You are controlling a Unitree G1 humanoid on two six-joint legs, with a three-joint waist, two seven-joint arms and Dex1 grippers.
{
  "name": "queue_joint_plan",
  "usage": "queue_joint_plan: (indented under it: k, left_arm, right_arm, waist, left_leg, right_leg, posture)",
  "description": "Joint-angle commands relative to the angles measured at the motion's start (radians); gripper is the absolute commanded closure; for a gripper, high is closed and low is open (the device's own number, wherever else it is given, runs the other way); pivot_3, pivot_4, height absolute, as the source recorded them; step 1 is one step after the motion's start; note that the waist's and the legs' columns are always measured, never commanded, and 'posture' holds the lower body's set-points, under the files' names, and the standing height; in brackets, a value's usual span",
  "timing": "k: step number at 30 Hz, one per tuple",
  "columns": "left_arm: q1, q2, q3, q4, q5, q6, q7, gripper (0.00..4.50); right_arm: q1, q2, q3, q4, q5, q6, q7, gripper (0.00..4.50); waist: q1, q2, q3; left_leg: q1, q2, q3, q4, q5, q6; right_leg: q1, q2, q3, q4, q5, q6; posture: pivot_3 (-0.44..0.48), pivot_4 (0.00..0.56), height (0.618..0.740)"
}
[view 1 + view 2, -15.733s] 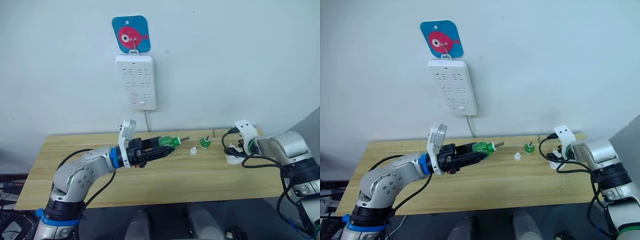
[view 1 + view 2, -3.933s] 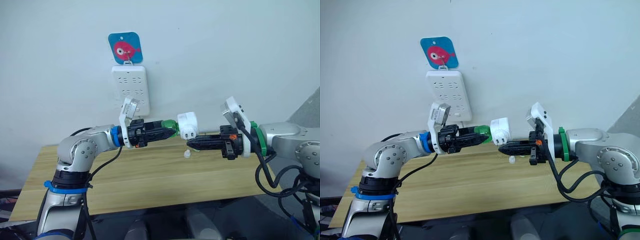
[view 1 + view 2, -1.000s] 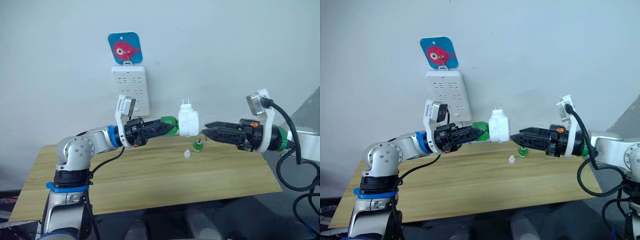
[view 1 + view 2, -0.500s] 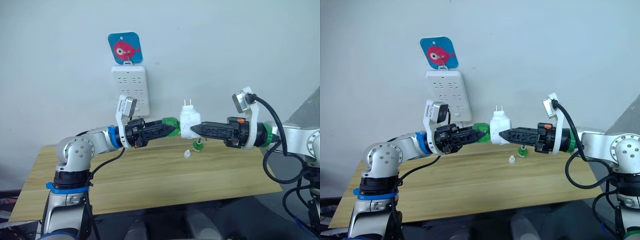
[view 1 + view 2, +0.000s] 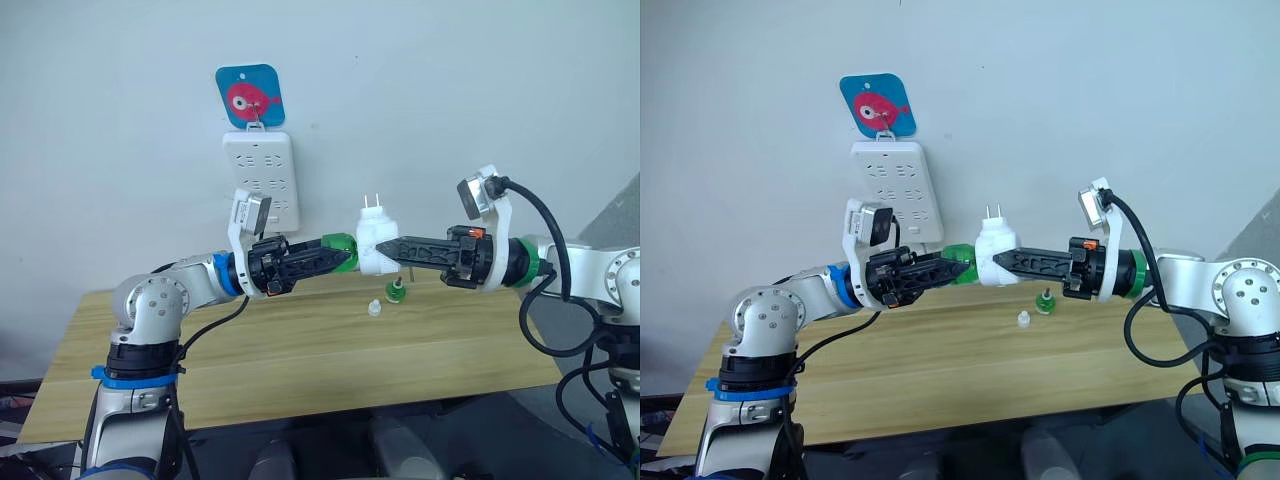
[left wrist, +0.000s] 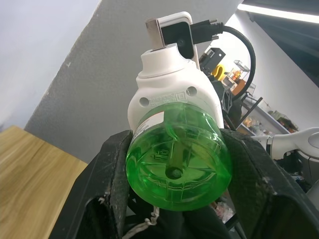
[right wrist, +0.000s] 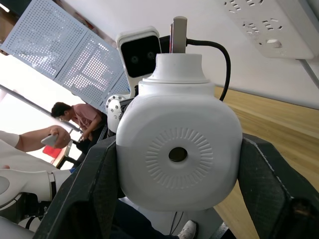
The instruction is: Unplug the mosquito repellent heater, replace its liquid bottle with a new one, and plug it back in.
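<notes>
No wording is showing clearly enough to read. The mosquito repellent heater (image 6: 172, 92) is carrying a small printed label on its underside, above the green bottle (image 6: 177, 162), but its characters are staying too small to make out. The blue wall hook plate (image 5: 249, 94) is bearing a red fish picture, with no lettering

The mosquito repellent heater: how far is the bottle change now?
Done: the mosquito repellent heater is unplugged, held in the air away from the power strip. In hand: the left gripper grips the green bottle at the heater's base, and the right gripper clamps the body. An uncapped bottle and cap lie on the table. Left: plugging in.
</notes>
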State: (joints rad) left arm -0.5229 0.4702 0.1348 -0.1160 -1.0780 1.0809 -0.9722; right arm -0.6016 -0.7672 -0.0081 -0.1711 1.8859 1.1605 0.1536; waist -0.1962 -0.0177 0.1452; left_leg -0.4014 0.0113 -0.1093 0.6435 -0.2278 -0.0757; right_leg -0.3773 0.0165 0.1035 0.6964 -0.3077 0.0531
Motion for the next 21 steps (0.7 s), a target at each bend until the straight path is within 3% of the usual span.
queue_joint_plan:
  k: [1,3,4,9,15,21]
  left_arm:
    - [-0.014,0.005,-0.010,-0.021,-0.004,0.002,0.012,2.16]
    - [-0.026,0.011,-0.011,-0.005,-0.003,0.013,0.012,2.16]
    - [-0.030,0.018,-0.016,-0.003,0.005,0.010,0.003,1.42]
    - [-0.030,0.045,-0.029,-0.007,0.042,-0.018,-0.013,0.01]
    - [-0.020,0.140,-0.086,-0.038,0.119,-0.053,-0.086,0.00]
    - [-0.031,0.293,-0.255,-0.097,0.382,-0.274,-0.207,0.00]
  right_arm:
    - [-0.022,0.011,-0.003,-0.018,0.034,-0.014,0.004,1.53]
    - [-0.019,0.012,-0.006,-0.019,0.033,-0.017,0.003,1.53]
    - [-0.019,0.014,-0.007,-0.019,0.031,-0.019,0.002,1.53]
    - [-0.018,0.019,-0.014,-0.017,0.020,-0.024,0.004,1.53]
    - [-0.018,0.011,-0.023,-0.018,-0.034,-0.022,0.016,1.53]
    - [-0.045,-0.031,-0.026,-0.042,-0.188,0.005,0.076,1.53]
  waist:
    - [0.000,0.000,0.000]
    - [0.000,0.000,0.000]
    - [0.000,0.000,0.000]
    - [0.000,0.000,0.000]
    - [0.000,0.000,0.000]
    - [0.000,0.000,0.000]
  left_leg:
    - [0.000,0.000,0.000,0.000,0.000,0.000]
    - [0.000,0.000,0.000,0.000,0.000,0.000]
    - [0.000,0.000,0.000,0.000,0.000,0.000]
    - [0.000,0.000,0.000,0.000,0.000,0.000]
    - [0.000,0.000,0.000,0.000,0.000,0.000]
    - [0.000,0.000,0.001,-0.001,0.000,0.000]
  right_leg:
    - [0.000,0.000,0.000,0.000,0.000,0.000]
    - [0.000,0.000,0.000,0.000,0.000,0.000]
    - [0.000,0.000,0.000,0.000,0.000,0.000]
    - [0.000,0.000,0.000,0.000,0.000,0.000]
    - [0.000,0.000,0.000,0.000,0.000,0.000]
    - [-0.001,0.000,0.001,0.000,0.000,0.000]
  posture:
    - [-0.208,0.048,0.740]
    - [-0.208,0.048,0.740]
    - [-0.206,0.047,0.740]
    - [-0.206,0.046,0.740]
    - [-0.206,0.047,0.740]
    - [-0.210,0.049,0.740]
